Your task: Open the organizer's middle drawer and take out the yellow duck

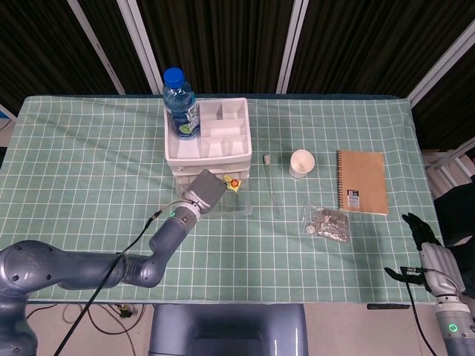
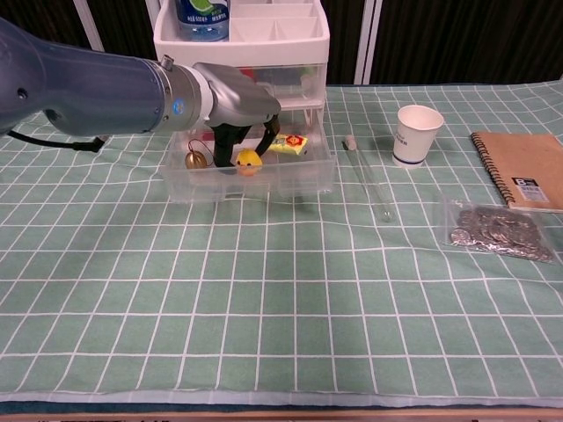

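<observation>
The organizer stands near the back edge of the counter, left of centre, with its bottom drawer pulled out toward the front. The duck sits in the drawer, near its middle, between a small bell on its left and a yellow packet on its right. The left hand reaches down into the drawer, its fingers set on either side of the duck and close against it; whether they actually grip it cannot be told. A bottle stands on the organizer's top left. The right hand hangs off the counter's front right corner, fingers apart and holding nothing.
</observation>
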`<state>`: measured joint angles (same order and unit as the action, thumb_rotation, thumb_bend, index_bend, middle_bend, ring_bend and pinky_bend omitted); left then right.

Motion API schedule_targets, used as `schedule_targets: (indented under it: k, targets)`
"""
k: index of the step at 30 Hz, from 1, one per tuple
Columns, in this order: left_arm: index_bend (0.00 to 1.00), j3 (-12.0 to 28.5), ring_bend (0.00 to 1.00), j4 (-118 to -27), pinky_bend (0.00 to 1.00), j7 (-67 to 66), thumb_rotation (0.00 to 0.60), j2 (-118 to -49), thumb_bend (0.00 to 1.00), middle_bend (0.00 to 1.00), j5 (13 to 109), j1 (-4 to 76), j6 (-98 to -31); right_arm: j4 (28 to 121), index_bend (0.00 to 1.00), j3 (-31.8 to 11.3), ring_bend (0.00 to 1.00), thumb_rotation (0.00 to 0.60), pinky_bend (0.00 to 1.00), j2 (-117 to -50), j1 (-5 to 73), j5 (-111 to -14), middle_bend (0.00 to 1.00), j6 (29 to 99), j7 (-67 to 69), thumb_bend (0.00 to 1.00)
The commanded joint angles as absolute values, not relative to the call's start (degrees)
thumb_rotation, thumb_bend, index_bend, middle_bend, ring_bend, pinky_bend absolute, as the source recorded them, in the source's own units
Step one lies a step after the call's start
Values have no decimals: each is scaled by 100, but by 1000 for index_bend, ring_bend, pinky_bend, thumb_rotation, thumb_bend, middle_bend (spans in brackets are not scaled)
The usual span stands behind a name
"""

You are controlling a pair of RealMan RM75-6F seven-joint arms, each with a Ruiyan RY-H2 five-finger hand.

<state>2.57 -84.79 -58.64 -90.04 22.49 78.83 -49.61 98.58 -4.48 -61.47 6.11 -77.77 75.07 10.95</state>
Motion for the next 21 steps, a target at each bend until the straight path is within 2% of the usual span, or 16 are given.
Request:
schedule_targets:
  k: [1, 5, 12, 21]
  targets:
    - [434, 253, 1000, -8458, 1000, -5815, 600, -9035, 267, 1000, 2288, 7880, -4973, 9859, 0, -446, 0, 600, 229, -6147, 612, -7782, 0, 7503, 1105, 78]
    - [448, 243, 1000, -8444, 1000, -5769, 600, -9065, 277, 1000, 2310, 7881, -4986, 9854, 0, -444, 0, 600, 229, -6145, 611, -7786, 0, 7502, 1118, 77]
    - [499, 224, 1000, -8434, 1000, -5710, 600, -9100, 359, 1000, 2326, 7873, -5007, 9857, 0, -441, 0, 600, 229, -6141, 613, -7790, 0, 7494, 1131, 78]
    - [532, 238, 1000, -8482, 1000, -5562, 600, -9069, 372, 1000, 2490, 7811, -5084, 9860, 0, -439, 0, 600, 229, -6141, 613, -7794, 0, 7492, 1140, 78]
